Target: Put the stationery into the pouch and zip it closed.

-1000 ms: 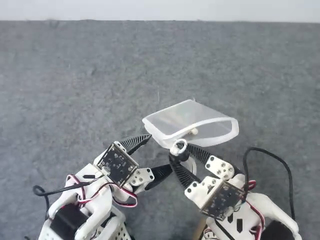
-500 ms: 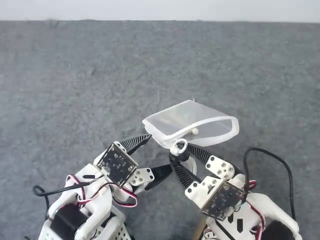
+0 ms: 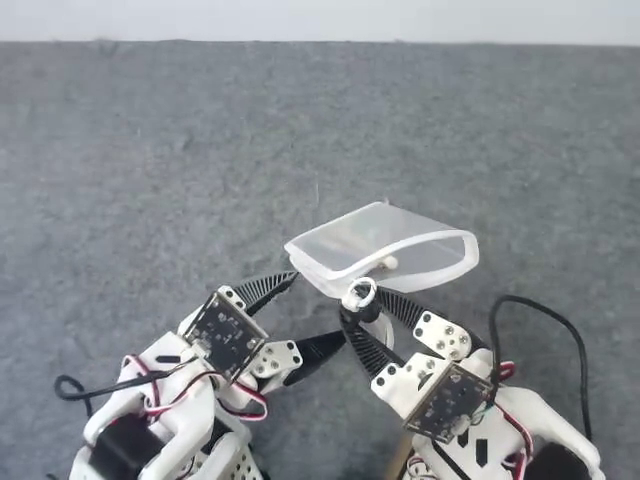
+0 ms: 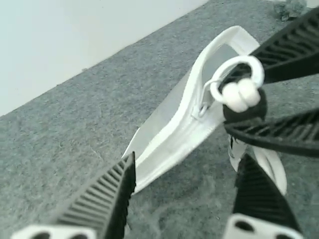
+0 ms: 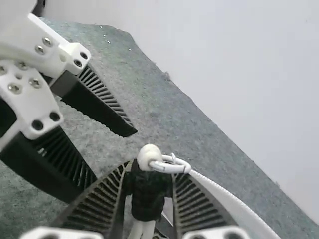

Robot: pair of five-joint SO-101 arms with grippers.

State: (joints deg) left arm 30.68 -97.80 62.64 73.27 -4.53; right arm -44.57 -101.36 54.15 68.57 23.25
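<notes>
A translucent white pouch (image 3: pixel 400 245) is held up above the grey table, its zip edge (image 4: pixel 172 134) facing both arms. What is inside cannot be made out through its wall. My right gripper (image 3: pixel 362 305) is shut on the zip pull (image 5: pixel 147 191), a small black piece carrying a white ring and bead (image 4: pixel 238 92), at the pouch's near edge. My left gripper (image 3: pixel 318 308) stands open just left of that spot. Its ribbed black fingers (image 4: pixel 107 196) straddle the pouch's near corner without touching it. In the right wrist view, the left gripper's fingers (image 5: pixel 97 107) sit close beside the right gripper (image 5: pixel 149 174).
The grey felt table (image 3: pixel 180 150) stretches wide to the left and behind the pouch. A black cable (image 3: pixel 540 315) loops by the right arm's base. Red and white wires (image 3: pixel 215 385) run along the left arm.
My left arm has drawn back slightly toward the near left, its gripper still open. The right gripper and the pouch have barely moved.
</notes>
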